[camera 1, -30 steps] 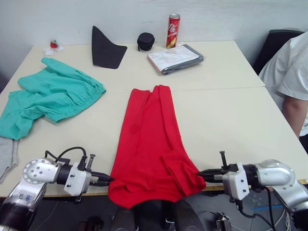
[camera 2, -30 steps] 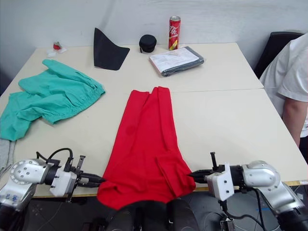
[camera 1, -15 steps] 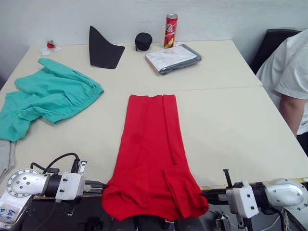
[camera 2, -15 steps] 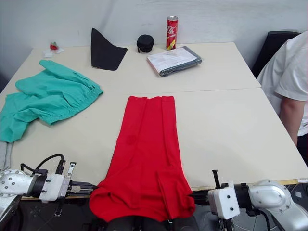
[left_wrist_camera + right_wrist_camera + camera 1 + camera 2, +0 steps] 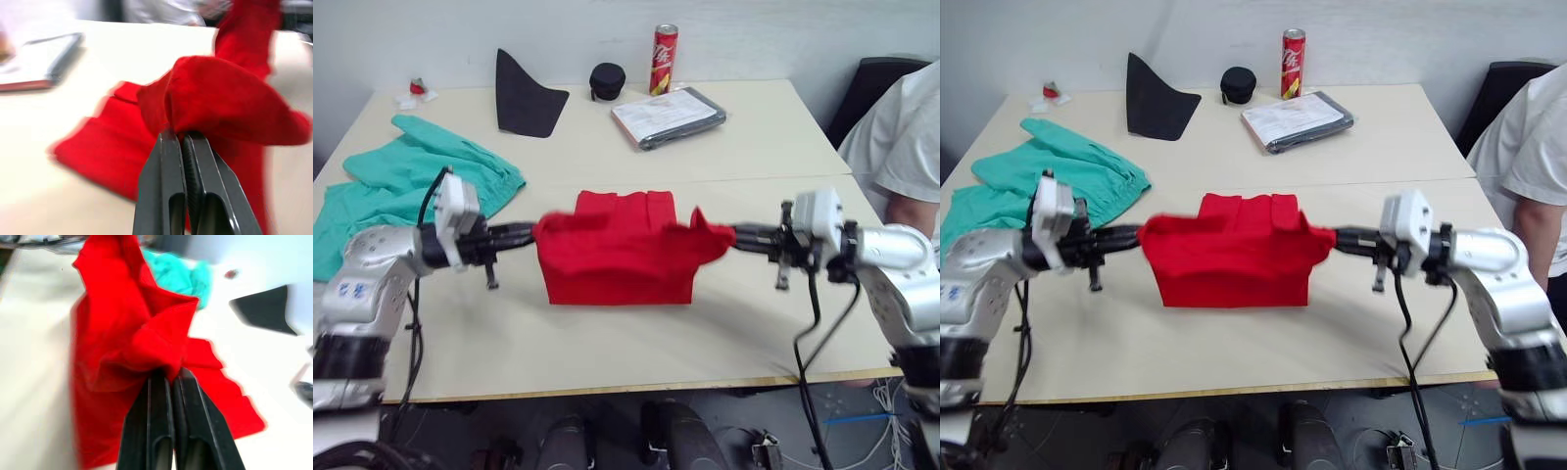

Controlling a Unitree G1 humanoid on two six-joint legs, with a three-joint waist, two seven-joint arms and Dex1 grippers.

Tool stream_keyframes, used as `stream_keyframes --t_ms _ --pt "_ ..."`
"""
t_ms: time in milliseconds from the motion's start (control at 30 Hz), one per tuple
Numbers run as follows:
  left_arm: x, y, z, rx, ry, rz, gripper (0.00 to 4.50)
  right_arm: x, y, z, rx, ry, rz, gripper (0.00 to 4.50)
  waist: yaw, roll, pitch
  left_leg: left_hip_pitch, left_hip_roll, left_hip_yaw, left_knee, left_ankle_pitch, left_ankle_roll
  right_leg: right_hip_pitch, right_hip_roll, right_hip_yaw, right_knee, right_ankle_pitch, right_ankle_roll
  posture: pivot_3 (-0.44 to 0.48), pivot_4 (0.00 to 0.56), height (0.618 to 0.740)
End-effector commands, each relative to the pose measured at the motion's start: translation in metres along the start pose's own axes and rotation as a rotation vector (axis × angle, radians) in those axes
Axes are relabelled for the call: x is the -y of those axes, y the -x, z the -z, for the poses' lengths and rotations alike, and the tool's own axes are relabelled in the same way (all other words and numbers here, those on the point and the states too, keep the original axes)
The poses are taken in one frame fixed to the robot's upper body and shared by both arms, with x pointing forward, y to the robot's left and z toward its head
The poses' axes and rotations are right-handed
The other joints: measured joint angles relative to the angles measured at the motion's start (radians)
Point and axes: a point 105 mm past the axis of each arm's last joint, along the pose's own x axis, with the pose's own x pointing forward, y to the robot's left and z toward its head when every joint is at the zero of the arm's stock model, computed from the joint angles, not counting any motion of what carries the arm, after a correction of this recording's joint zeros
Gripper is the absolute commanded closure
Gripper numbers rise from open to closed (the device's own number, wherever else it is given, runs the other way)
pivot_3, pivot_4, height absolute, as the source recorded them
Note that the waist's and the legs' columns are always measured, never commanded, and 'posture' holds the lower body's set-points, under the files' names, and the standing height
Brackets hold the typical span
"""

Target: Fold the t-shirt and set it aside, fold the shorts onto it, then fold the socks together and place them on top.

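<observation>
**Desk:** Pale table (image 5: 607, 333) against a white wall, and where was the t-shirt (image 5: 617, 259)?

**Photographer:** It sat mid-table, its far part lying flat and its near edge raised above the surface, stretched crosswise between the two arms. The left gripper (image 5: 530, 233) was clamped shut on one raised corner, the right gripper (image 5: 736, 235) shut on the other, and both wrist views showed red cloth pinched between closed fingers.

**Desk:** Which relation mattered for the coming move?

**Photographer:** The held edge ran left to right, level between the grippers, while the flat far hem lay beyond it, toward the wall. The fold, as I judged it, depended on carrying that edge forward and down onto the far hem, with both arms equally placed, one at each end.

**Desk:** And the other garments?

**Photographer:** The shorts (image 5: 401, 186) lay crumpled on the table's left side, well apart from the shirt and nearer the left arm. A black pointed fabric piece (image 5: 524, 93), a can (image 5: 663, 59) and a flat packet (image 5: 668, 117) sat at the far edge, and a person's sleeve (image 5: 906, 137) showed at right.

**Desk:** Anything unclear?

**Photographer:** The hanging cloth hid the shirt's under-layer, so how squarely it lay could not be told. The socks could not be made out.
</observation>
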Motion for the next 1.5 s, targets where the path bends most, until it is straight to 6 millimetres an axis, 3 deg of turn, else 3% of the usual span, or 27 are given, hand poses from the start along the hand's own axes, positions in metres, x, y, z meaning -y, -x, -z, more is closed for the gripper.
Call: stream_keyframes --t_ms 33,233,567,600,700,900,1067,1200,1300,1400,1500 --pt "-0.02 -0.017 0.019 -0.052 0.066 -0.065 4.49 0.027 -0.014 0.026 -0.08 -0.02 0.071 4.5 -0.002 0.0 0.0 0.0 0.0 0.001 0.0 0.0 0.0 0.0 0.0 0.0 0.0 0.0 0.0 0.0 0.15 0.74" --pt "-0.042 -0.043 0.032 -0.079 0.141 -0.15 4.49 0.052 -0.039 0.057 -0.172 -0.101 0.171 4.5 -0.005 0.0 0.001 -0.015 0.0 0.003 0.004 0.001 0.0 -0.018 -0.001 0.001 0.009 0.0 0.0 0.0 0.15 0.74" --pt "-0.058 -0.053 0.044 -0.101 0.224 -0.279 4.49 0.06 -0.052 0.068 -0.176 -0.158 0.277 4.5 -0.02 0.0 0.001 -0.015 0.0 0.003 0.008 0.001 0.0 -0.018 -0.003 0.001 0.013 0.0 0.0 0.0 0.15 0.74" --pt "-0.061 -0.053 0.045 -0.09 0.256 -0.305 4.27 0.062 -0.052 0.068 -0.159 -0.201 0.302 4.5 -0.022 0.0 0.001 -0.015 0.0 0.002 0.009 0.001 0.0 -0.018 -0.003 0.001 0.014 0.0 0.0 0.0 0.15 0.74" --pt "-0.068 -0.051 0.046 -0.066 0.314 -0.388 3.57 0.069 -0.052 0.07 -0.13 -0.287 0.386 3.83 -0.028 0.0 0.001 -0.015 0.0 0.002 0.009 0.001 0.0 -0.018 -0.003 0.001 0.015 0.0 0.0 0.0 0.15 0.74" --pt "-0.085 -0.037 0.043 -0.01 0.331 -0.543 1.64 0.096 -0.031 0.076 -0.115 -0.381 0.666 1.78 -0.028 0.0 0.001 -0.015 0.0 0.002 0.009 0.001 -0.001 -0.018 -0.003 0.001 0.015 0.0 0.0 0.0 0.15 0.74" --pt "-0.101 -0.015 0.03 -0.028 0.122 -0.654 0.03 0.109 -0.001 0.075 -0.061 -0.423 0.807 0.05 -0.027 0.0 0.001 -0.015 0.0 0.002 0.008 0.001 -0.001 -0.018 -0.004 0.001 0.015 0.0 0.0 0.0 0.15 0.74" --pt "-0.098 0.002 0.028 -0.053 0.03 -0.591 0.01 0.1 0.014 0.066 -0.019 -0.333 0.73 0.02 -0.028 0.0 0.001 -0.014 -0.001 0.002 0.005 0.002 -0.001 -0.018 -0.003 0.001 0.014 0.0 0.0 0.0 0.15 0.74" --pt "-0.086 0.02 0.032 -0.062 -0.034 -0.507 0.01 0.082 0.024 0.049 0.031 -0.266 0.609 0.02 -0.03 0.0 0.001 -0.014 0.0 0.002 0.003 0.002 -0.002 -0.018 -0.003 0.001 0.015 0.0 0.0 0.0 0.15 0.74" --pt "-0.043 0.025 0.023 0.001 -0.172 -0.235 0.01 0.032 0.016 0.033 0.012 -0.089 0.313 0.02 -0.029 0.0 0.001 -0.014 0.0 0.002 0.001 0.002 -0.002 -0.018 -0.002 0.001 0.014 0.0 0.0 0.0 0.15 0.74" --pt "-0.003 0.029 0.027 -0.028 -0.271 -0.022 0.01 -0.011 0.007 0.032 -0.042 0.034 0.085 0.02 -0.027 0.0 0.001 -0.014 0.0 0.002 0.003 0.002 -0.002 -0.017 -0.002 0.001 0.014 0.0 0.0 0.0 0.15 0.74"
